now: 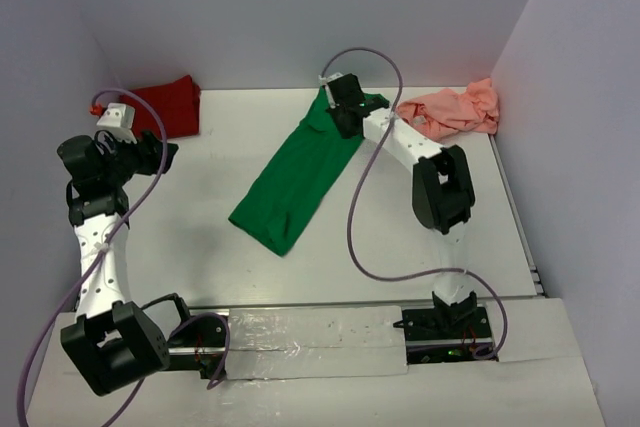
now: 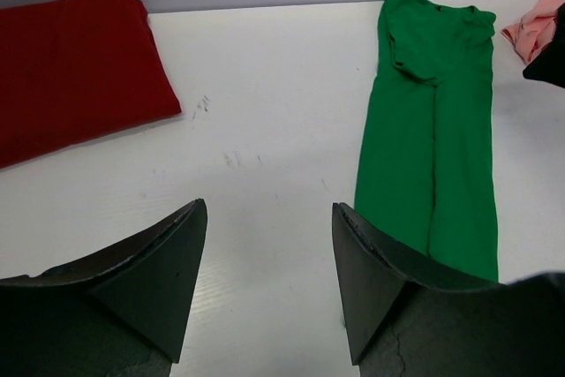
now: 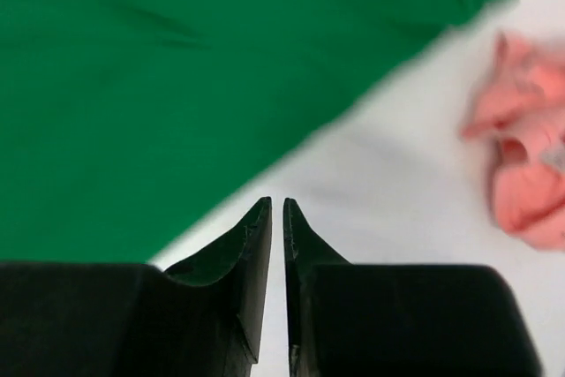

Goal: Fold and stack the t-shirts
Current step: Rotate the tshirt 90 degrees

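The bright green t-shirt (image 1: 298,175) lies folded lengthwise as a long strip across the middle of the table; it also shows in the left wrist view (image 2: 433,139) and the right wrist view (image 3: 177,77). The dark red t-shirt (image 1: 168,105) lies folded at the far left, also seen in the left wrist view (image 2: 71,77). The salmon pink t-shirt (image 1: 455,110) is crumpled at the far right, also seen in the right wrist view (image 3: 525,156). My left gripper (image 2: 269,214) is open and empty at the left. My right gripper (image 3: 276,205) is shut and empty above the green shirt's far end.
White walls enclose the table on the left, back and right. A purple cable (image 1: 365,207) loops from the right arm over the table beside the green shirt. A taped strip (image 1: 310,332) runs along the near edge between the arm bases.
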{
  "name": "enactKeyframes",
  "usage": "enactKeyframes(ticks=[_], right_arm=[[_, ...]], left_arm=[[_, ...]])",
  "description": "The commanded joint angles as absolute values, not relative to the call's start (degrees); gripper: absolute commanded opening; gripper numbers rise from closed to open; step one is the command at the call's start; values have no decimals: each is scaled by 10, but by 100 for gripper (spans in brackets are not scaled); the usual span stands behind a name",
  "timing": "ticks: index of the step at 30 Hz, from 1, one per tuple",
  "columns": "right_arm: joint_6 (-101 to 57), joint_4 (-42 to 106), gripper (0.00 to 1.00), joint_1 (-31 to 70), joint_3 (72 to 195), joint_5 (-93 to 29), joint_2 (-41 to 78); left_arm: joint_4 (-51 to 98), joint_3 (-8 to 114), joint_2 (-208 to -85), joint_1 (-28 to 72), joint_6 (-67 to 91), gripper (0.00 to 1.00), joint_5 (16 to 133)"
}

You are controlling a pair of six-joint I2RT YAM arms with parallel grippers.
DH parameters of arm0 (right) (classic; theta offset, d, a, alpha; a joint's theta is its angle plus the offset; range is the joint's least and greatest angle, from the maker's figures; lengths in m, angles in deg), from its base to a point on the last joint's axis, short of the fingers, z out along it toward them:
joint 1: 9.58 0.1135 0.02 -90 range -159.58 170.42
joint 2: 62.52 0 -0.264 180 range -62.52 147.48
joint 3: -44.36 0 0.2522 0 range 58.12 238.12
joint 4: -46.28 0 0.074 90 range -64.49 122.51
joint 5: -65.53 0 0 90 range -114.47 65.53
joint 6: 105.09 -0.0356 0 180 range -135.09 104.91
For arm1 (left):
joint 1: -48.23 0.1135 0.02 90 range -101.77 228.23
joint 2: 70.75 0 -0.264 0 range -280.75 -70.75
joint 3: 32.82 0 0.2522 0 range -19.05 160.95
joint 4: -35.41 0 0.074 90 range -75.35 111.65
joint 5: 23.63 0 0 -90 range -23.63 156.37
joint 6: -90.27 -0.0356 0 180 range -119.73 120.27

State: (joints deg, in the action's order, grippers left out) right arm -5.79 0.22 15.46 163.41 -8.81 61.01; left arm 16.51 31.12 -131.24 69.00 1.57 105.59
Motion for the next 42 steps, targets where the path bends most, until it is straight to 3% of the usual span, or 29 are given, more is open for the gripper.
enactKeyframes(ticks=[1, 3, 4, 9, 12, 14, 17, 33, 42], right_arm=[[-73, 65, 19, 206, 1604, -180, 504], [-74, 68, 23, 234, 1587, -216, 481], [-75, 55, 30, 242, 1593, -227, 482], [-103, -82, 36, 281, 1692, -284, 557], [-97, -123, 30, 308, 1711, -265, 597], [-92, -112, 14, 322, 1696, -250, 609], [-91, -94, 1, 345, 1660, -259, 617], [-98, -10, 0, 415, 1582, -358, 616], [-77, -111, 0, 429, 1573, -349, 634]], left_arm=[[205, 293, -1295, 694, 26, 68, 1064], [207, 288, -1289, 693, 23, 68, 1070], [207, 285, -1287, 694, 23, 68, 1066], [203, 285, -1275, 693, 21, 69, 1069], [205, 287, -1274, 693, 21, 69, 1057], [209, 284, -1273, 693, 21, 69, 1057], [211, 281, -1271, 694, 21, 69, 1057], [211, 279, -1275, 693, 12, 69, 1051], [211, 281, -1281, 694, 9, 69, 1055]])
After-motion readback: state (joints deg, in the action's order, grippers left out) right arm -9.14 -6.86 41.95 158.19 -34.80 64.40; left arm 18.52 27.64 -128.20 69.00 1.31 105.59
